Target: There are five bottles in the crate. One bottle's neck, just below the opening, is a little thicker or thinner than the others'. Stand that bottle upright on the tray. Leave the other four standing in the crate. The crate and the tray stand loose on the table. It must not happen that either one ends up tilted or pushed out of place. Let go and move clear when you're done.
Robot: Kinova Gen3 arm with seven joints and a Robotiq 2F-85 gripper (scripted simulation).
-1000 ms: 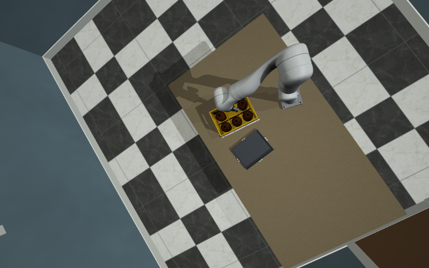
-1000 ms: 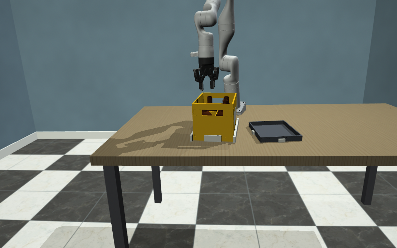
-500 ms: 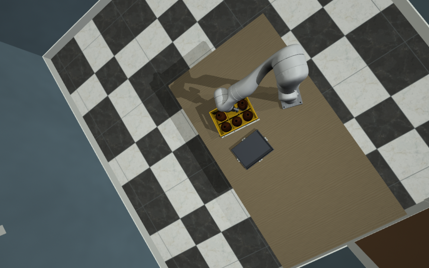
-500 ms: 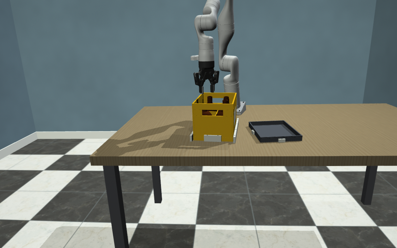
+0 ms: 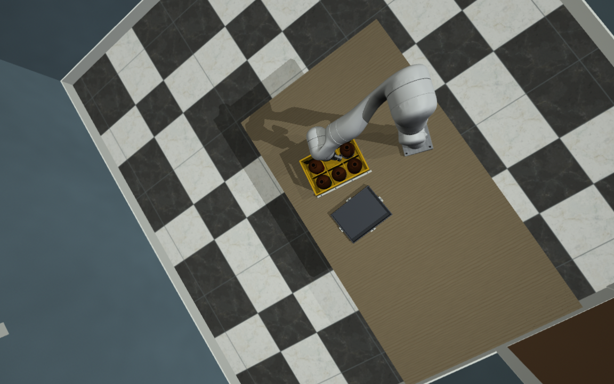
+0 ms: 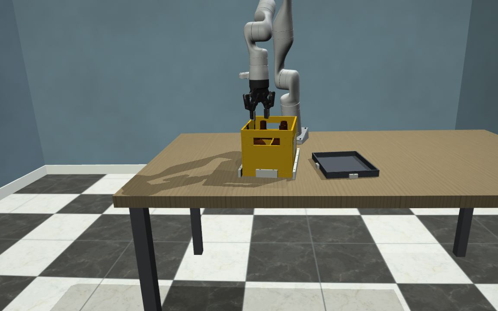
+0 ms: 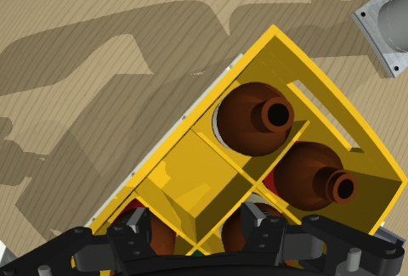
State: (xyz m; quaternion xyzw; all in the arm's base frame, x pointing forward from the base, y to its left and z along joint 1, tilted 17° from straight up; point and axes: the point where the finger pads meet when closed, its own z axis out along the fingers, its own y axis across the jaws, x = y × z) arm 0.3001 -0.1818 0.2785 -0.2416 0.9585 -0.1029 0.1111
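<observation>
A yellow crate (image 5: 332, 168) stands on the table with brown bottles upright in its compartments, among them one at the far corner (image 5: 346, 150) and one at the near corner (image 5: 323, 181). In the wrist view two bottles (image 7: 255, 119) (image 7: 314, 176) show fully, one compartment (image 7: 193, 186) is empty, and two more bottles are partly hidden behind the fingers. My gripper (image 6: 260, 114) is open and empty, pointing straight down with its fingertips just above the crate's (image 6: 269, 147) top rim, over the empty compartment. The dark tray (image 5: 361, 213) is empty.
The tray (image 6: 344, 164) lies on the table to the right of the crate, a short gap away. The arm's base plate (image 7: 386, 27) is bolted to the table behind the crate. White brackets sit at the crate's foot.
</observation>
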